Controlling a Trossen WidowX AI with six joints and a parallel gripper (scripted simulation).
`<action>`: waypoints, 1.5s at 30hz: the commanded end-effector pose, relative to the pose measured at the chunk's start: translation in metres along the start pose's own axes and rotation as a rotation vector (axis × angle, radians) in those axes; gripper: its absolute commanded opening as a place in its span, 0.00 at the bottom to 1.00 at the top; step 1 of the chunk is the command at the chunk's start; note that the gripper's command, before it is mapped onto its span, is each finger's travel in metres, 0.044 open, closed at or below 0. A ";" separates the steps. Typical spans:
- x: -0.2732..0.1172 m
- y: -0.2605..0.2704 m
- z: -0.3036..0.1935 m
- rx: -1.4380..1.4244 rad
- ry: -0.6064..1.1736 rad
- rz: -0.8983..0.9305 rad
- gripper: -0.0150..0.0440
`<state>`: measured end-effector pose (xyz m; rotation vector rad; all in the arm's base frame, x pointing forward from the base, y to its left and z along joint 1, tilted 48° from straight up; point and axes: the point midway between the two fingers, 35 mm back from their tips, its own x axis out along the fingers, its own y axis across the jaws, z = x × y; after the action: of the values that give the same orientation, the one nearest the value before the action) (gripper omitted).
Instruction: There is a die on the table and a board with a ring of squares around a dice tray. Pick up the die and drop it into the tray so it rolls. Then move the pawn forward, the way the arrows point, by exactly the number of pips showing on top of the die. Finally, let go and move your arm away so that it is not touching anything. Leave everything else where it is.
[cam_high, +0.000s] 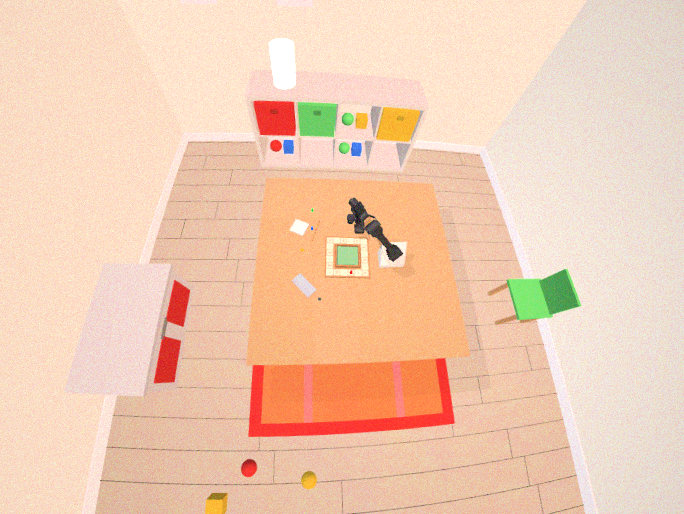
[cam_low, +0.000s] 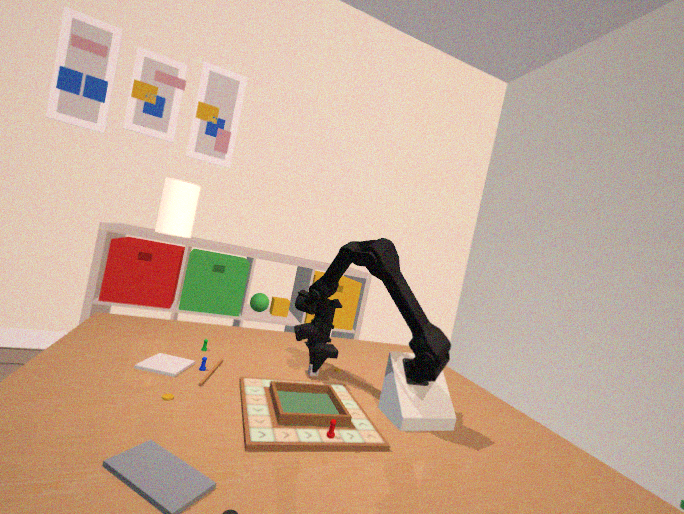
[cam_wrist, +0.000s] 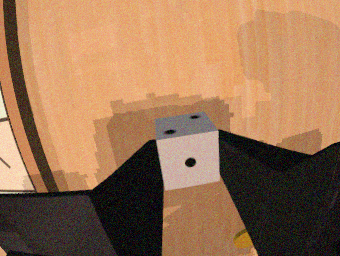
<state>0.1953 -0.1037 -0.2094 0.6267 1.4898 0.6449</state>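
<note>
My gripper (cam_low: 314, 370) (cam_wrist: 185, 144) is shut on the white die (cam_wrist: 190, 172), behind the board, at about table level; any gap under the die is hard to tell. The die shows one pip on the face towards the wrist camera and two on the greyer face beyond it. The board (cam_high: 330, 257) (cam_low: 315, 447) has arrowed squares around the brown-walled tray (cam_high: 347, 255) (cam_low: 309, 403), which has an empty green floor. The red pawn (cam_high: 351, 271) (cam_low: 331, 429) stands upright in the front row, where arrows point right in the exterior view.
A yellow disc (cam_wrist: 242, 239) lies near the gripper. Left of the board are a blue pawn (cam_low: 203, 364), a green pawn (cam_low: 205, 345), a thin stick (cam_low: 211, 373), a white pad (cam_low: 164, 364) and another yellow disc (cam_low: 168, 396). A grey slab (cam_low: 159, 475) lies front left.
</note>
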 end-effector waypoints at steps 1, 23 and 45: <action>-0.016 -0.003 0.001 0.001 -0.001 -0.002 0.25; -0.122 0.005 0.002 0.121 0.000 -0.013 0.25; -0.114 0.086 0.050 0.664 -0.001 -0.043 0.25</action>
<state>0.2441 -0.1389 -0.0769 1.0432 1.6928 0.1498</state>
